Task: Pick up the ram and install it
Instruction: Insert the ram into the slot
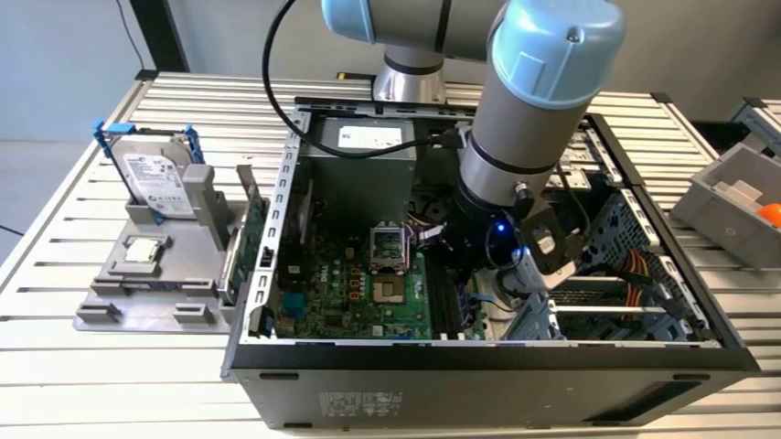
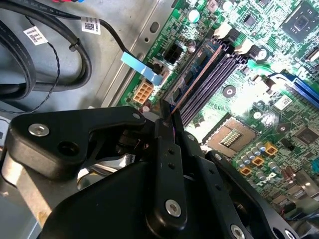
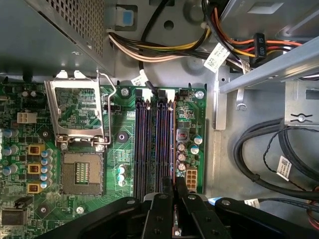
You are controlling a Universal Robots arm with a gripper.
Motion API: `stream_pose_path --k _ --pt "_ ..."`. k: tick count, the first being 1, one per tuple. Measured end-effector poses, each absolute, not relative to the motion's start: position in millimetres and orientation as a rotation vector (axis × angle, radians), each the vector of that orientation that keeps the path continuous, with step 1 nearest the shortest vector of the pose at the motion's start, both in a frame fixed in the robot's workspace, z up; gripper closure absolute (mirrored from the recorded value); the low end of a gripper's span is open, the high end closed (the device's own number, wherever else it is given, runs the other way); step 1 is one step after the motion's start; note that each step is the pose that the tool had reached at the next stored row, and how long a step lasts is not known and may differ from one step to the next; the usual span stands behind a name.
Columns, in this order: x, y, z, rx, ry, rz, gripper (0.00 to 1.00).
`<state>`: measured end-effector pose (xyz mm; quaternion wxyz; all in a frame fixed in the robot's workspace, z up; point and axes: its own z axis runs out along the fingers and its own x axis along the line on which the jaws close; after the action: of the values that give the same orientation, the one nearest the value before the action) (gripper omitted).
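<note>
Black gripper (image 2: 168, 117) linkages crowd the foreground in both wrist views, the two fingers (image 3: 160, 214) drawn close together with only a thin slit between them. Clamped edge-on in that slit is the ram (image 2: 192, 82), seen in the second wrist view as a thin strip running from the fingertips down along the outermost of the dark memory slots (image 3: 154, 144) on the motherboard (image 3: 65, 164); whether it is fully seated cannot be told. Beside the slots the processor socket (image 3: 79, 117) stands with its metal frame lifted open. In the exterior view the arm (image 1: 525, 137) reaches steeply down from above into the open computer case (image 1: 488, 361), its wrist just over the board. On the exterior view's left, a grey holder (image 1: 159, 274) on the slatted table (image 1: 73, 384) carries a hard drive (image 1: 156, 178) standing upright
</note>
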<state>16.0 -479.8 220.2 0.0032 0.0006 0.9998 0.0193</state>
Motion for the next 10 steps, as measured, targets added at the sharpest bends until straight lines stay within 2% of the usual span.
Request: stream_pose_path --k 10 --pt "15.9 -479.4 217.7 0.002 3.135 0.053 1.00"
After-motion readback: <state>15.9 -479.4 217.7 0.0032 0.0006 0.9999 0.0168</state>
